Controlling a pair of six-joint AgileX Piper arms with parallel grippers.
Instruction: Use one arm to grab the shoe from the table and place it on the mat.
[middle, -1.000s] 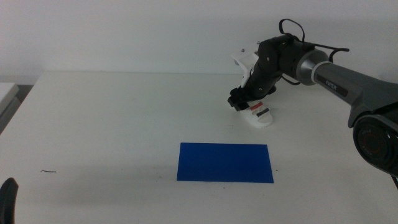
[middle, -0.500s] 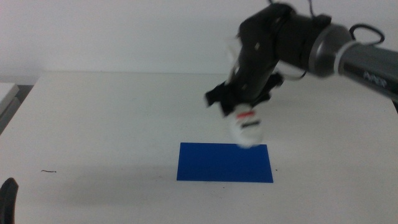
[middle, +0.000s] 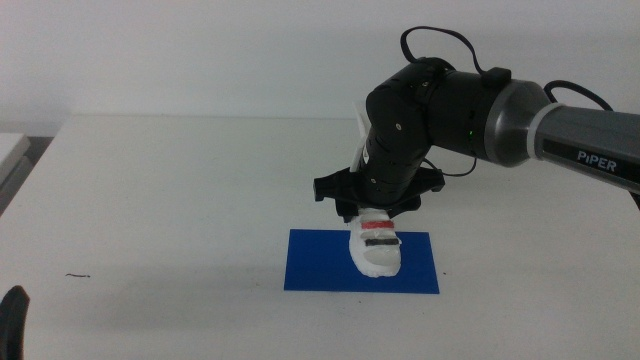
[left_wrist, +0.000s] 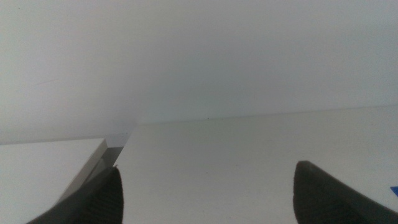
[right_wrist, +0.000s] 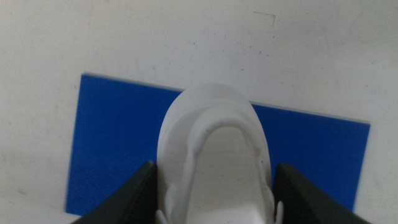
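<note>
The white shoe (middle: 375, 248), with black and red straps, hangs toe-down over the middle of the blue mat (middle: 320, 265) on the white table (middle: 150, 200). My right gripper (middle: 378, 208) comes in from the right on the black arm (middle: 450, 105) and is shut on the shoe's heel end. In the right wrist view the shoe (right_wrist: 214, 143) fills the space between both jaws, with the mat (right_wrist: 112, 137) beneath it. I cannot tell whether the toe touches the mat. My left gripper (left_wrist: 205, 199) waits open at the table's near left corner (middle: 12, 318).
A small dark mark (middle: 78, 275) lies on the table at the front left. A white surface (middle: 10, 150) adjoins the table's left edge. A pale wall rises behind the table's far edge.
The right arm lifted the shoe from the table's back right, carried it forward and left, and lowered it over the mat. The left gripper stayed still.
</note>
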